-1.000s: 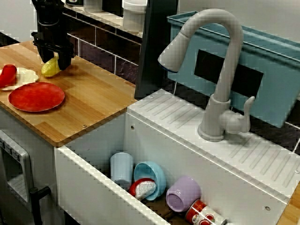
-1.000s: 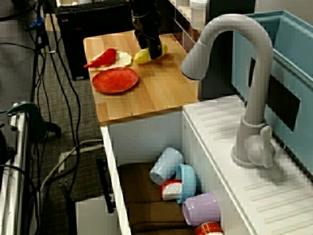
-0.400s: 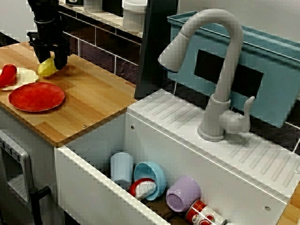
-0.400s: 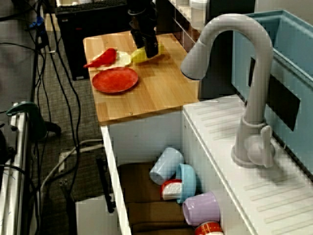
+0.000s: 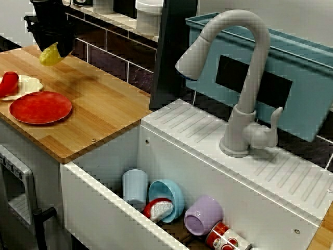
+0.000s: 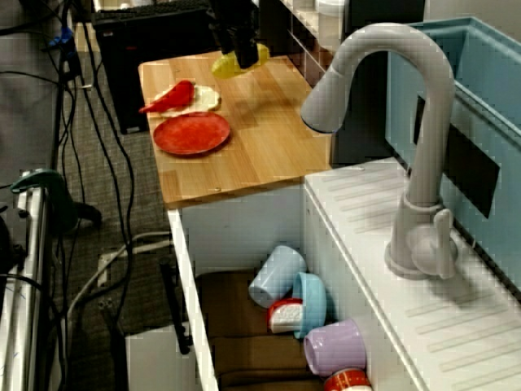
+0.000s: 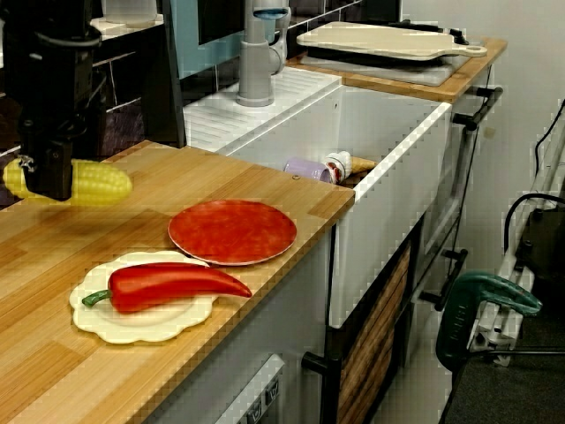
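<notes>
Toy kitchen set: wooden desk (image 7: 265, 177) on one side, white sink (image 7: 388, 177) butted against its end, dark tiled wall behind.

Black claw (image 7: 46, 181) comes straight down over the back part of the desk, clenched on a yellow corn cob (image 7: 97, 184). Fingers pinch the cob across its width, so it lies level. Grip is off-centre: in the view from the desk side a short stub shows on one side of the claw and the longer part on the other. The cob is clear of the wood, not touching; the view across the sink shows a soft shadow on the boards below it, which confirms the gap.

Nearest neighbours sit toward the front edge. A red pepper (image 7: 168, 285) lies on its side on a cream scalloped plate (image 7: 97, 322), tip poking past the rim because the pepper is longer than the plate. Just beside it, a bare red plate (image 7: 232, 230) lies flat, nothing on it. Both are apart from the claw.

Further out, the sink basin holds tumbled dishware: a blue cup (image 5: 135, 187), a blue bowl (image 5: 174, 195) and a purple cup (image 5: 203, 214), all on their sides, leaning on one another at the bottom. A grey faucet (image 5: 244, 78) arches over the ribbed sink deck, with a teal bin (image 5: 291, 83) behind it. A pale cutting board (image 7: 380, 40) rests on the far counter beyond the sink.
</notes>
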Motion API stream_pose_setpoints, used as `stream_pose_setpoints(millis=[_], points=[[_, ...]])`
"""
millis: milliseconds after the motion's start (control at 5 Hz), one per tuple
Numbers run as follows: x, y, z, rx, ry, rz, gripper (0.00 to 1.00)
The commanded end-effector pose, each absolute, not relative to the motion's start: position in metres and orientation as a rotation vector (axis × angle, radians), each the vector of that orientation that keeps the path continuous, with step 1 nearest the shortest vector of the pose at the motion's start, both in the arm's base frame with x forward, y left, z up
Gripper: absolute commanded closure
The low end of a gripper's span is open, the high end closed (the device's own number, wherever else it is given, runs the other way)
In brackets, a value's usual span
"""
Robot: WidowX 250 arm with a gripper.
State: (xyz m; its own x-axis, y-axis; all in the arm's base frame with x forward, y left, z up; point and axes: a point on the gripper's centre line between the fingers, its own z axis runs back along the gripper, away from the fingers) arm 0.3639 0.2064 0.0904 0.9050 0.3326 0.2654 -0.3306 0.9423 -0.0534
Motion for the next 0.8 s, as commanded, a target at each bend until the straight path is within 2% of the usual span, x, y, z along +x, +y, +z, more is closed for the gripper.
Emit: stream_pose_setpoints(millis=[0,600], points=[[0.347,0.213,0.145,0.007,-0.384,0.311,1.0],[0.315,0.203,0.168,-0.015,-0.406,0.246,1.0]])
